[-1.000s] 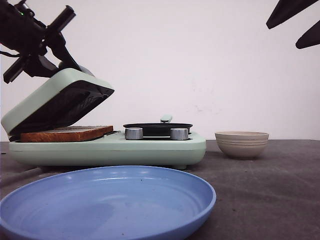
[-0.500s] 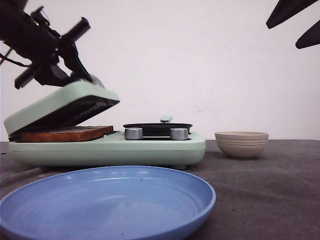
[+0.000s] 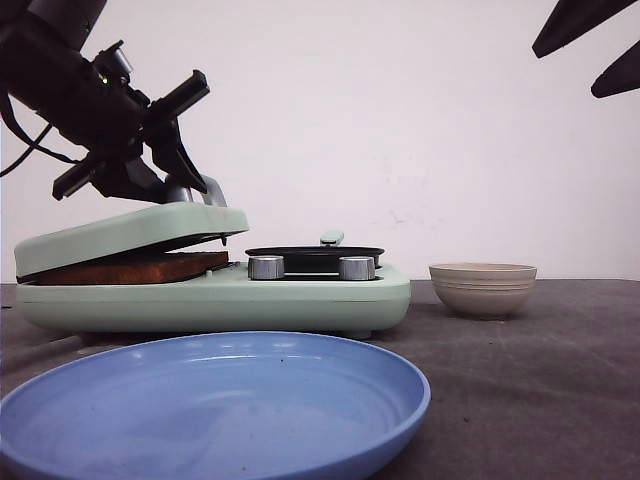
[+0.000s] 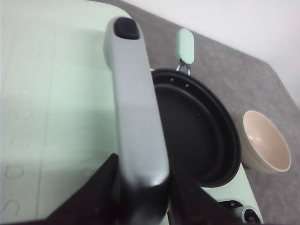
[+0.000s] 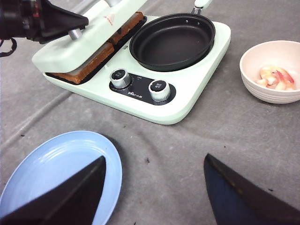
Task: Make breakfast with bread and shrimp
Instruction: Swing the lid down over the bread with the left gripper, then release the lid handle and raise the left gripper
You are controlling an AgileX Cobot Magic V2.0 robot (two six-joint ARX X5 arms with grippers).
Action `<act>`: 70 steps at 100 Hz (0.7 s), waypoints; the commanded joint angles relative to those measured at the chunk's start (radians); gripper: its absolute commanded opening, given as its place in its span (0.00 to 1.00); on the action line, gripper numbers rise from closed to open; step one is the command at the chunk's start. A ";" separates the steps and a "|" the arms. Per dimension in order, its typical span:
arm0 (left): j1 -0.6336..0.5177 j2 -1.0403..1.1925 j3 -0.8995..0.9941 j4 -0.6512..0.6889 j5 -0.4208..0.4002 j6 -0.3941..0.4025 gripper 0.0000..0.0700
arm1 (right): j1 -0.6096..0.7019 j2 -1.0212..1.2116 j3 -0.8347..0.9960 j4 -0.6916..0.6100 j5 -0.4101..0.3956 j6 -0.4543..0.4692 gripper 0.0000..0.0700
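Now the grey worktop (image 5: 262, 140) carries a mint cooker (image 3: 300, 297), its lid (image 3: 130, 232) tilted low over the bread (image 3: 135, 267), which lies on the press plate, presumably to toast. Beside it sits the black pan (image 5: 172, 41), likely for the shrimp (image 5: 275, 77) waiting in the bowl (image 5: 251, 82); only the right wrist view shows them inside. A blue plate (image 3: 215, 410) lies nearest. The left end effector (image 4: 140, 187) is clamped around the lid handle (image 4: 136, 108), steering the lid. The right end effector (image 5: 154, 187) hangs spread wide, holding nothing.
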State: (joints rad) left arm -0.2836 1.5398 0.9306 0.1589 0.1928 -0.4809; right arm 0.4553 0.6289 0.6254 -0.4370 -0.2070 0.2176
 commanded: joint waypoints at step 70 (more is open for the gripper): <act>0.015 0.045 0.054 -0.087 0.051 -0.055 0.64 | 0.005 0.003 0.003 0.001 -0.001 0.011 0.57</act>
State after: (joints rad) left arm -0.2684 1.5597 0.9577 0.0925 0.2256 -0.5220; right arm 0.4553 0.6289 0.6254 -0.4419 -0.2073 0.2176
